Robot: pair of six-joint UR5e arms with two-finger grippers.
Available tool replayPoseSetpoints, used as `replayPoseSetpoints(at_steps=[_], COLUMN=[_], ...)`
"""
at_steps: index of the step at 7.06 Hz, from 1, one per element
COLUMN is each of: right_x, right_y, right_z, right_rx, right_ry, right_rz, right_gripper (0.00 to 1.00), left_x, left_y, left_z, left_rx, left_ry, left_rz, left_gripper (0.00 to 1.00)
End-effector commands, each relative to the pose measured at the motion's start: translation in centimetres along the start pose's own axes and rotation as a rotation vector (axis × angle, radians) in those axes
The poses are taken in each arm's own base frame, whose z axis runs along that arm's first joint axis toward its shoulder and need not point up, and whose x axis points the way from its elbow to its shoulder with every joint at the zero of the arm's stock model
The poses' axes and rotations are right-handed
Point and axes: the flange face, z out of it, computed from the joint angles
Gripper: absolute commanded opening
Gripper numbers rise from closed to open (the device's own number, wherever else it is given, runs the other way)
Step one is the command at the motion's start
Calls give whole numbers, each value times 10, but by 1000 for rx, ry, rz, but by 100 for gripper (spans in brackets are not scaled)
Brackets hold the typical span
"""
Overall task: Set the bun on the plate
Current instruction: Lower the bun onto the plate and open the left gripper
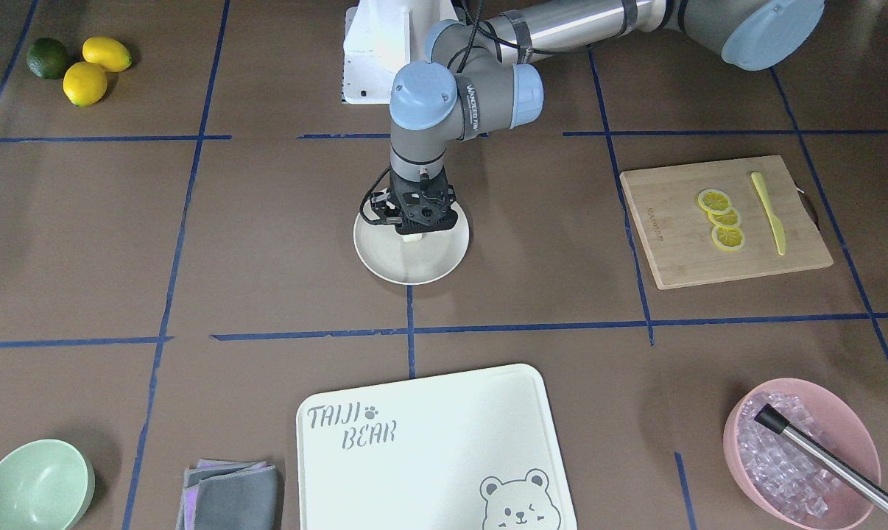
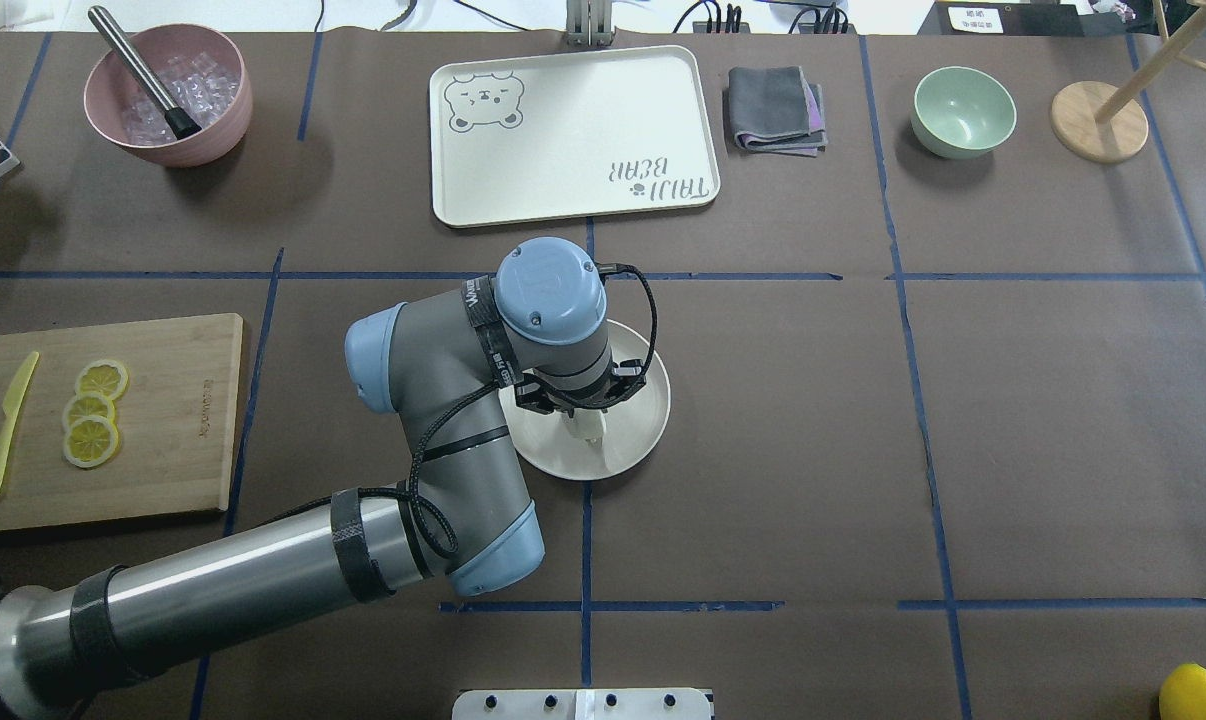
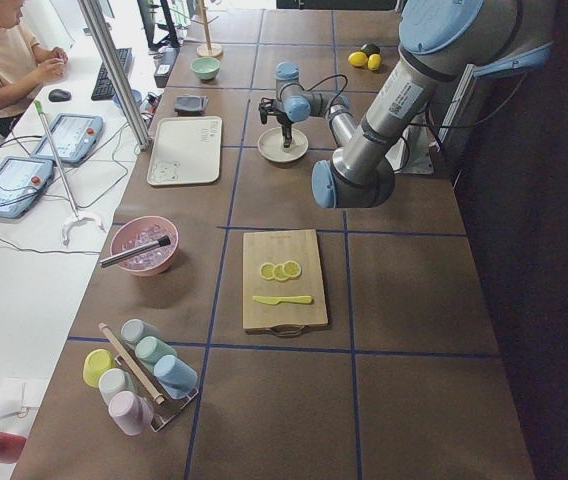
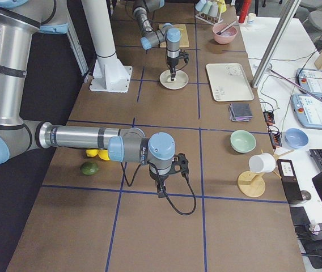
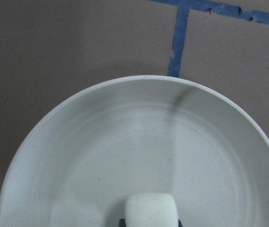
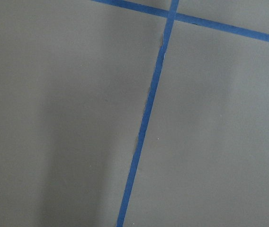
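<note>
The round cream-white plate (image 1: 414, 266) (image 2: 635, 440) lies in the middle of the table. The bun (image 1: 411, 237) (image 2: 590, 431), a small white lump, sits between the fingers of my left gripper (image 1: 412, 231) (image 2: 585, 420), which points straight down over the plate and is opening. In the left wrist view the bun (image 5: 151, 210) fills the bottom centre just over the plate's (image 5: 96, 156) floor; I cannot tell whether it touches. My right gripper (image 4: 161, 191) shows only in the exterior right view, well above bare table; I cannot tell if it is open or shut.
A bear-printed white board (image 1: 429, 442) lies near the operators' edge, with a grey cloth (image 1: 230, 495) and a mint bowl (image 1: 33, 486) beside it. A wooden board (image 1: 665, 228) carries lemon slices (image 1: 724, 219) and a yellow knife. A pink bowl (image 1: 856, 434) holds ice. Lemons (image 1: 85, 82) lie far off.
</note>
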Motion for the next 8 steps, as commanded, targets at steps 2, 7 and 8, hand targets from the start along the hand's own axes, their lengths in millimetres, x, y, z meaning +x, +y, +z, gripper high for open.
replayPoseSetpoints(at_steps=[2,7,8], right_x=[0,3,4], right_y=[1,0,-1], right_z=[1,3,4], right_rx=[-1,-6,-7], right_ry=[0,-1,-1], right_rz=[1,4,5], right_gripper=[100,100,100], left_x=[3,-175,-250], left_y=[2,0,-11], left_z=[-2,-65,-74], left_rx=[32,92,56], left_ry=[0,14,-26], left_rz=[15,291,303], left_gripper=[100,100,100])
